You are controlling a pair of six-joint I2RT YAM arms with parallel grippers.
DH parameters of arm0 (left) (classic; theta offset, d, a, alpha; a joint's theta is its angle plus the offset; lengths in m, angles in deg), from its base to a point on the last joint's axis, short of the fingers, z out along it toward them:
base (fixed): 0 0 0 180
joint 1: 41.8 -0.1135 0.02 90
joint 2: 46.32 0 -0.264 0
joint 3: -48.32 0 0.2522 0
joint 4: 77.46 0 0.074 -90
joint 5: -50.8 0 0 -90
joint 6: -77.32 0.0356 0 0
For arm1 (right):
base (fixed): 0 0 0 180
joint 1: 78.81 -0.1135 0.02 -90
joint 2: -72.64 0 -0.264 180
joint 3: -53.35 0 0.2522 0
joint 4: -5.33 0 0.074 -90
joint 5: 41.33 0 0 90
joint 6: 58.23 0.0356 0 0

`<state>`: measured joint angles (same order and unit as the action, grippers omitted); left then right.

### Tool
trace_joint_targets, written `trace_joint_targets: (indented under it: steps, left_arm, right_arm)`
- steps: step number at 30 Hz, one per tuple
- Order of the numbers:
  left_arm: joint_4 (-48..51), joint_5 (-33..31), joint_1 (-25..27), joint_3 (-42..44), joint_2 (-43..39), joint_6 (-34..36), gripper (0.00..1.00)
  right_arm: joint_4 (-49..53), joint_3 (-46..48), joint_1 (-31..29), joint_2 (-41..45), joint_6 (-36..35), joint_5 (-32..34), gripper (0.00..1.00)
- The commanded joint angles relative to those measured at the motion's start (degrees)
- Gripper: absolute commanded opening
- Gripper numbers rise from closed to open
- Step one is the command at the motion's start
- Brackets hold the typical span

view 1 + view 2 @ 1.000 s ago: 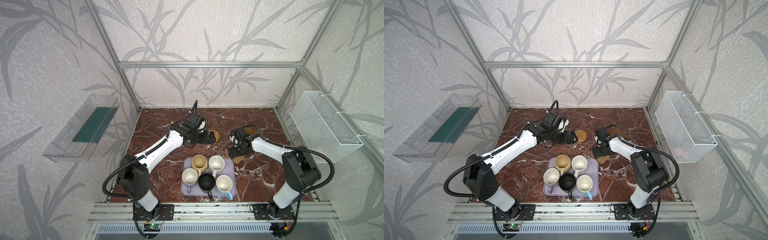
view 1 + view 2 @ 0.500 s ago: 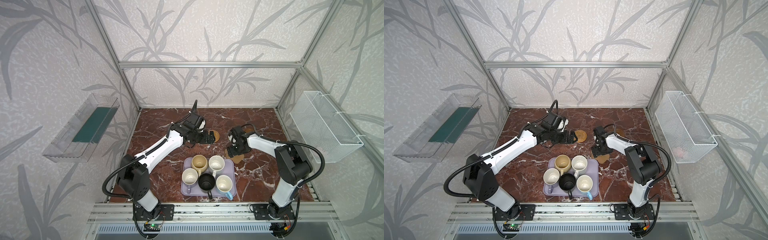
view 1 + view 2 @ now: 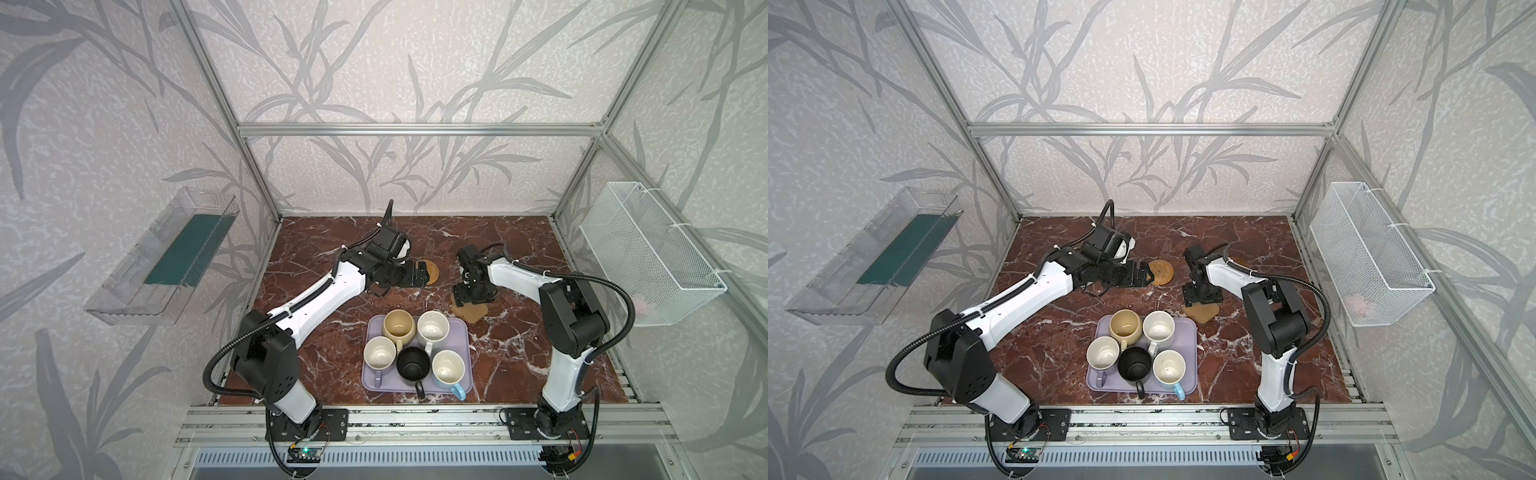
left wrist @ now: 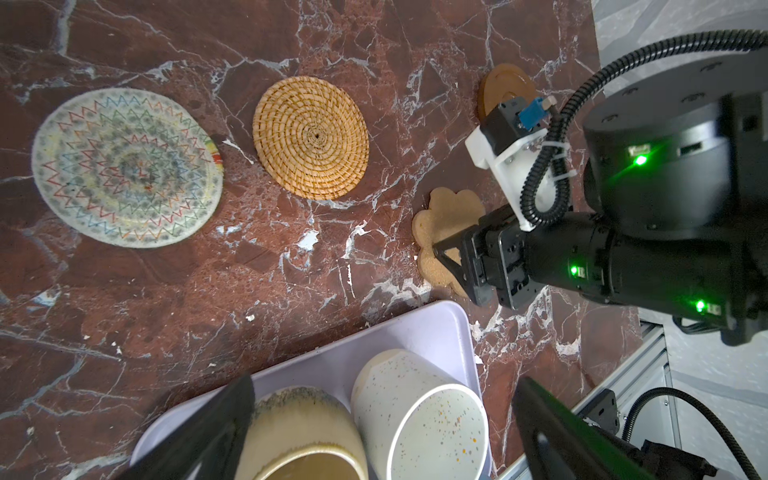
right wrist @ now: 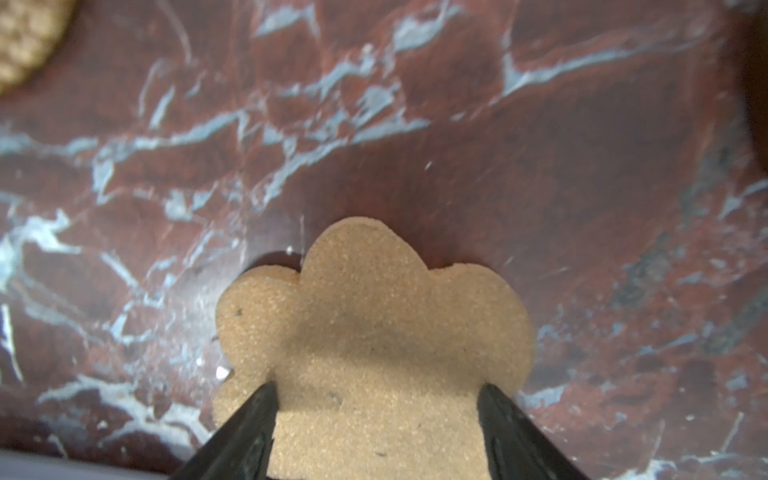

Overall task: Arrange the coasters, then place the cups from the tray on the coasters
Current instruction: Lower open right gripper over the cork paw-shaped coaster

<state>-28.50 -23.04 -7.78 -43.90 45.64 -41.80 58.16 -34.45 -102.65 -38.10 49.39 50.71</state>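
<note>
Five handled mugs (image 3: pixel 412 363) are sitting nearest me on the flat lavender rectangular tray (image 3: pixel 462 336), untouched, I judge, because the mats are not yet laid out. Just past the tray's corner, my right gripper (image 5: pixel 377 388) is pressing down over the tan paw-shaped coaster (image 5: pixel 374 332). Its jaws are straddling the mat's narrow end, and I cannot tell whether they are pinching it. I am probably taking it there to shift it clear of the tray. Farther out, my left gripper (image 4: pixel 384 384) is hanging spread wide and empty near the golden rattan round coaster (image 4: pixel 311 137). A brown glossy saucer-like coaster (image 4: pixel 498 83) and a cream zigzag-patterned round coaster (image 4: pixel 124 166) are lying apart beyond.
</note>
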Motion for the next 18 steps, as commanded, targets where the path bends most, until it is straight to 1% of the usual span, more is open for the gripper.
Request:
trace_joint_targets:
  steps: [1,4,8,10,13,18]
  left_arm:
    - [-1.07,-1.14,-0.17,1.17,-2.03,-0.35,0.99]
    - [-1.54,-1.15,-0.27,1.61,-2.36,-0.67,0.99]
    - [-2.32,-1.41,-0.22,2.32,-2.8,-1.1,0.99]
    - [-2.84,-1.22,-0.25,2.82,-3.01,-1.43,0.99]
    - [-3.04,-1.06,-0.3,3.13,-3.28,-1.75,0.99]
    - [-3.13,-1.12,-0.21,3.56,-4.71,-2.06,0.99]
  right_arm:
    - [-2.79,-0.26,2.16,-4.88,3.03,1.45,0.76]
    - [-3.91,-1.41,2.99,-4.93,4.95,-0.71,0.76]
    - [-3.67,-3.83,3.52,-5.43,7.55,-0.78,0.76]
    - [-3.76,-5.66,3.71,-5.57,8.56,-1.82,0.76]
    - [-1.93,-8.0,3.27,-3.84,8.59,-0.64,0.77]
    - [-0.73,-5.89,3.53,0.81,6.72,0.15,0.81]
